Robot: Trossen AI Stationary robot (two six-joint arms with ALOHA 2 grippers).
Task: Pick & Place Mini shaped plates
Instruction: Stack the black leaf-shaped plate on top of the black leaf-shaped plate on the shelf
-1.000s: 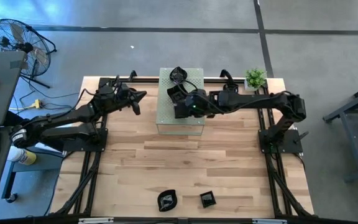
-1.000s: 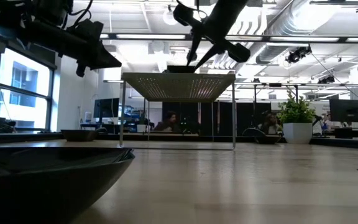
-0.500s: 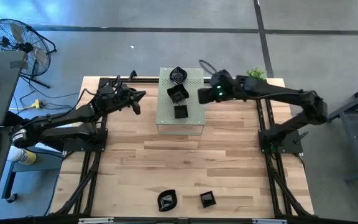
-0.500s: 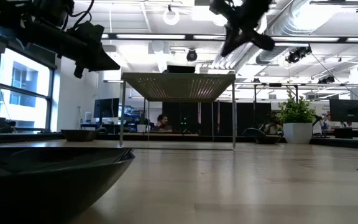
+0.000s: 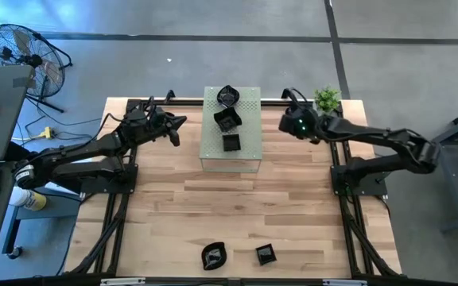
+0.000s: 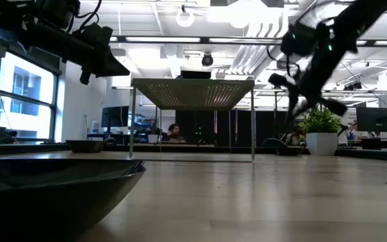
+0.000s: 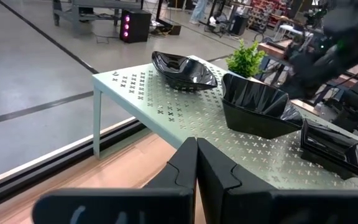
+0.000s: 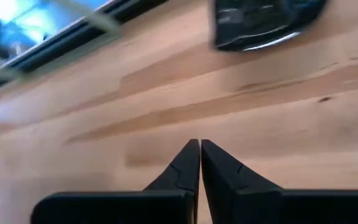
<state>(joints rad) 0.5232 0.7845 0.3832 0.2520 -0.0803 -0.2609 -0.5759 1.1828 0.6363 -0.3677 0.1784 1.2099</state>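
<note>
**High view: three plates on the box, two left at the front edge**

High view, left to right:

- Left gripper [image 5: 175, 127] hangs over the table's back-left, just beside the pale green box [image 5: 249, 155], not touching it. Left wrist view shows its fingers [image 7: 188, 163] pressed together, nothing held. I read this arm as waiting.
- The box sits at back centre. Three mini shaped plates are on its perforated top in a row from back to front: a round wavy-edged plate [image 5: 228, 95], a crinkled square plate [image 5: 227, 118] and a small square plate [image 5: 230, 142]. Left wrist view confirms all three upright and apart from each other: wavy one [image 7: 182, 68], crinkled one [image 7: 257, 106], small one [image 7: 331, 146].
- Two plates lie on the wooden table [image 5: 293, 206] near the front edge, well apart from the box: a rounded dish [image 5: 213, 254] and a small square dish [image 5: 265, 254]. Low view has the rounded dish [image 6: 52, 195] right in front of the lens.
- Right gripper [image 5: 293, 121] is just right of the box, near the potted plant [image 5: 326, 98]. Right wrist view shows its fingers [image 8: 194, 163] closed together, empty, aimed at bare tabletop with one dark dish [image 8: 263, 22] farther off.

Judgement: three placed, at least two to go. More dark dishes visible at the back of the table, on either side of the box. Next step is likely a reach to the back for the dish right of the box, near the plant.
</note>
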